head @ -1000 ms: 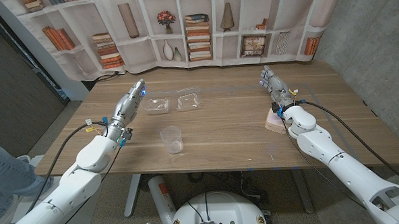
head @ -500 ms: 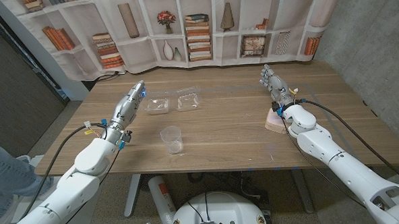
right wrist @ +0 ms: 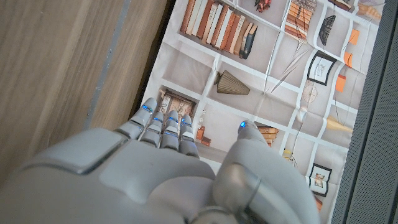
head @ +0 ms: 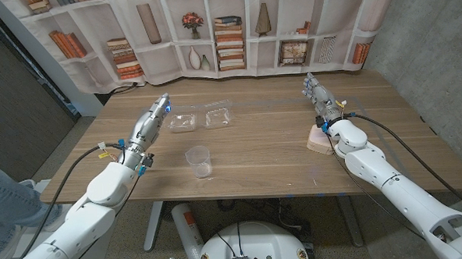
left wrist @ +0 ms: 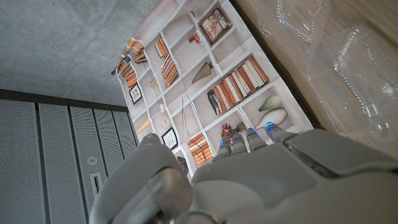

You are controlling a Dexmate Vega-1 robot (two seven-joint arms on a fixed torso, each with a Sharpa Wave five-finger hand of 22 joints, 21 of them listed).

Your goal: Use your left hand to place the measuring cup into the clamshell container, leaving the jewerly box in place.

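Note:
A clear plastic measuring cup (head: 198, 160) stands upright near the table's front, slightly left of centre. The clear clamshell container (head: 203, 117) lies open farther back, its two halves side by side; its plastic also shows in the left wrist view (left wrist: 348, 68). My left hand (head: 153, 118) is stretched out with fingers straight, holding nothing, just left of the clamshell and behind the cup. A small pink jewelry box (head: 320, 141) sits at the right. My right hand (head: 319, 97) reaches past it, fingers extended and empty.
A printed bookshelf backdrop (head: 211, 29) hangs behind the table's far edge. A person's leg in jeans (head: 4, 202) shows at the left edge. Bare wood (head: 271, 143) lies between the cup and the jewelry box.
My left hand has shifted slightly to the right. The right hand, cup and clamshell have stayed where they were.

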